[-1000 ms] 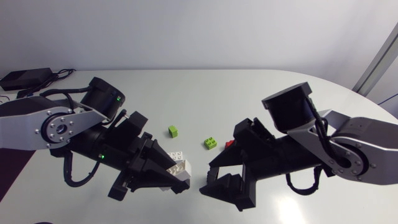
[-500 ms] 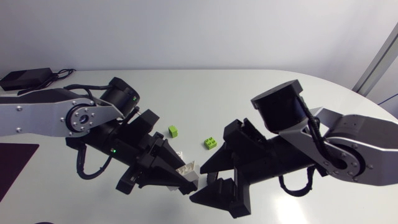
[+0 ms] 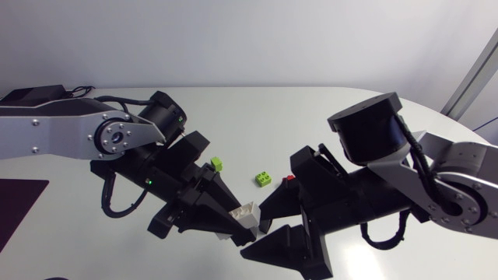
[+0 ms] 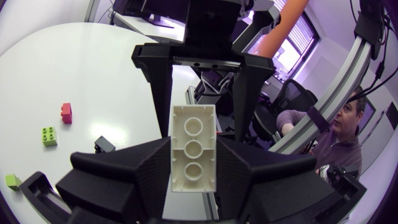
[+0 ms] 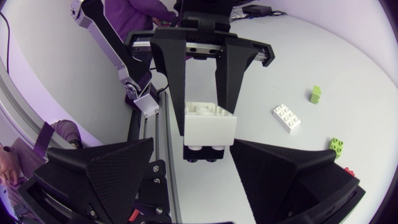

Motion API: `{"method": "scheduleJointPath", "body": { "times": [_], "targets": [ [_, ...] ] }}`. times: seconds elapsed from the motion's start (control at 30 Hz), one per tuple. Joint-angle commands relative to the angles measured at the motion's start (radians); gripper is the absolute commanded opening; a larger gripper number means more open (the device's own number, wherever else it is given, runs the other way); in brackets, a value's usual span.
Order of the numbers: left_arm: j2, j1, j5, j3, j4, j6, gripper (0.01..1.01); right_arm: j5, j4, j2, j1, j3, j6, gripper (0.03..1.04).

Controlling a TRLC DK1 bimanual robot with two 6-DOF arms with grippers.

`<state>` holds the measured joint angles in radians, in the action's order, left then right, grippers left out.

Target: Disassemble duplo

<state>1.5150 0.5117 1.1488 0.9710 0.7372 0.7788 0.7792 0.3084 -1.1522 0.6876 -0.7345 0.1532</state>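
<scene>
Right now my left gripper (image 4: 193, 186) is clamped on a white brick (image 4: 193, 146), one finger on each long side, holding it off the table at the lower centre of the head view; a black piece (image 5: 203, 153) lies on the table below, apart from the brick; my right gripper (image 3: 254, 236) is spread wide, its fingers flanking the white brick without, as far as I can tell, touching it; further out on the table lie a flat white brick (image 5: 286, 117), a small green brick (image 3: 216, 163), a bigger green brick (image 3: 264, 178) and a red brick (image 3: 289, 179); the danger, I judge, is the right fingers closing askew on the white brick and twisting it in the left grip, or the wedge fingers of both grippers knocking together; compared with a second ago, both arms have drawn toward the middle and the gap between the grippers has closed around the brick
</scene>
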Motion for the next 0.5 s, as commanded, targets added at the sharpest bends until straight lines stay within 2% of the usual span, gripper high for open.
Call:
{"method": "scheduleJointPath", "body": {
  "times": [0.0, 0.1, 0.17, 0.37, 0.47],
  "targets": [
    [0.002, 0.008, 0.023, 0.037, 0.022, 0.03, 0.241, 0.011, 0.008, 0.011, 0.006, 0.029, -0.006, 0.79],
    [-0.006, 0.017, 0.028, 0.041, 0.03, 0.03, 0.241, 0.019, 0.008, 0.012, 0.006, 0.034, -0.004, 0.74],
    [-0.009, 0.021, 0.028, 0.041, 0.03, 0.03, 0.241, 0.02, 0.008, 0.012, 0.006, 0.037, 0.002, 0.66],
    [-0.021, 0.034, 0.028, 0.043, 0.037, 0.03, 0.241, 0.04, 0.008, 0.023, 0.001, 0.049, 0.025, 0.32],
    [-0.03, 0.036, 0.029, 0.049, 0.05, 0.028, 0.241, 0.06, 0.023, 0.022, -0.007, 0.052, 0.045, 0.3]
  ]
}}
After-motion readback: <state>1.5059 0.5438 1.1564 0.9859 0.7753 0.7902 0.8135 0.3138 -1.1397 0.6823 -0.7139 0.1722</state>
